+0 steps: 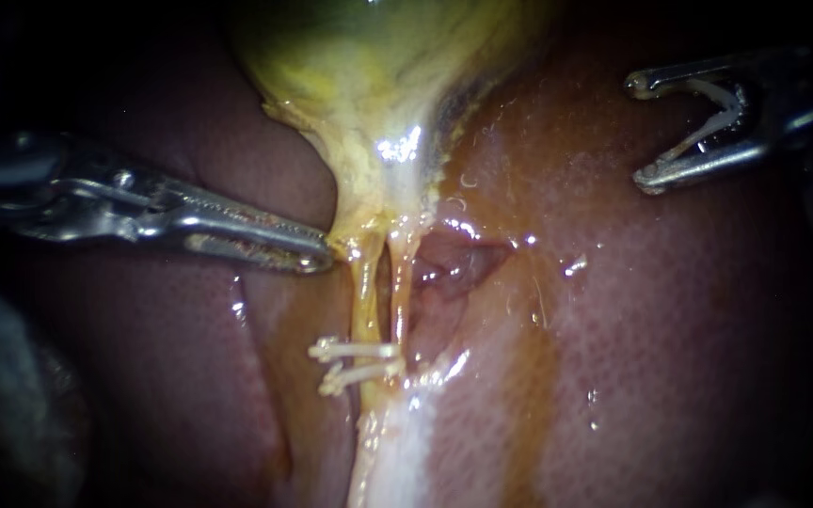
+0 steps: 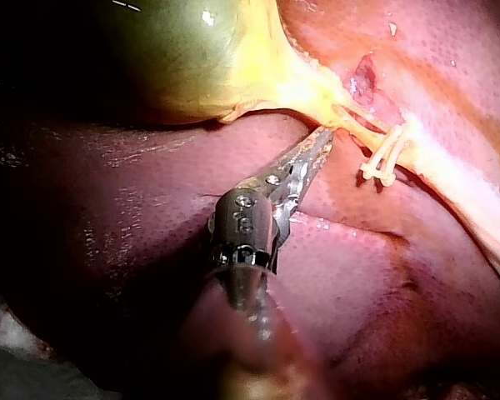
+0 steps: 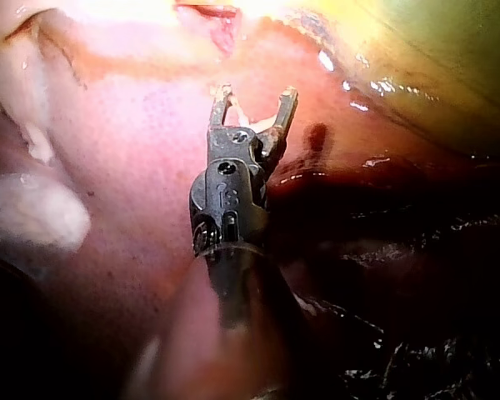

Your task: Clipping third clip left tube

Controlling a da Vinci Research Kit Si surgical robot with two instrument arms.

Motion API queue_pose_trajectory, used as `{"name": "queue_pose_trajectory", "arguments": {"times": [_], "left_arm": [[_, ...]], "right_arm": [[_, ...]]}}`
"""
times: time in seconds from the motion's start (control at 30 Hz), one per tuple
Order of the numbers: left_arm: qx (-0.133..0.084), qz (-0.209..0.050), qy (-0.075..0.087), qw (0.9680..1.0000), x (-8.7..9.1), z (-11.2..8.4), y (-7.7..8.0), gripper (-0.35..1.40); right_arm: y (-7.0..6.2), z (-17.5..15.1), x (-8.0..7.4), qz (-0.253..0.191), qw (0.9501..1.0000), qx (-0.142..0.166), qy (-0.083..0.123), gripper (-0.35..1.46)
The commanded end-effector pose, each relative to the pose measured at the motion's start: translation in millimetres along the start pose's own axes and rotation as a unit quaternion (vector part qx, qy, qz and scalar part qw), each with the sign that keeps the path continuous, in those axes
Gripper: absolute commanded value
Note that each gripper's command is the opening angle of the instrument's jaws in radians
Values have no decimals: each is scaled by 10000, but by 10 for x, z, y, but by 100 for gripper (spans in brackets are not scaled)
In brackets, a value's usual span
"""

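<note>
With our left instrument (image 1: 317,256) clamped on the gallbladder (image 1: 369,141) neck, we should carry our right instrument (image 1: 639,132), jaws spread around its loaded clip (image 1: 712,118), squarely across the left tube (image 1: 365,296), just gallbladder-side of the two clips (image 1: 359,350).

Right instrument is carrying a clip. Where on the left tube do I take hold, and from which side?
Take the bare stretch of the left tube above the two clips, below the gallbladder. It runs upright, so probably bring the right instrument with its loaded clip in crosswise from the right, one jaw slipping through the gap beside the right tube.
</note>
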Motion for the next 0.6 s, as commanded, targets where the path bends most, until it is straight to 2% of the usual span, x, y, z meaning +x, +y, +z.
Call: {"name": "queue_pose_trajectory", "arguments": {"times": [0.03,0.2,0.37,0.5,0.6], "left_arm": [[-5,-2,1,10000,1,-2,0,-35],[-4,-20,127,9999,10,-21,3,-35],[66,-125,367,9992,32,-59,9,-35],[149,-77,508,9986,45,-90,15,-35],[164,-83,585,9981,48,-102,19,-35]], "right_arm": [[0,0,0,1,10000,0,0,50],[-1,0,1,1,10000,1,0,50],[-2,-1,1,-1,10000,3,1,50],[-2,-1,1,-1,10000,4,1,50],[-2,-1,1,0,10000,4,1,50]]}}
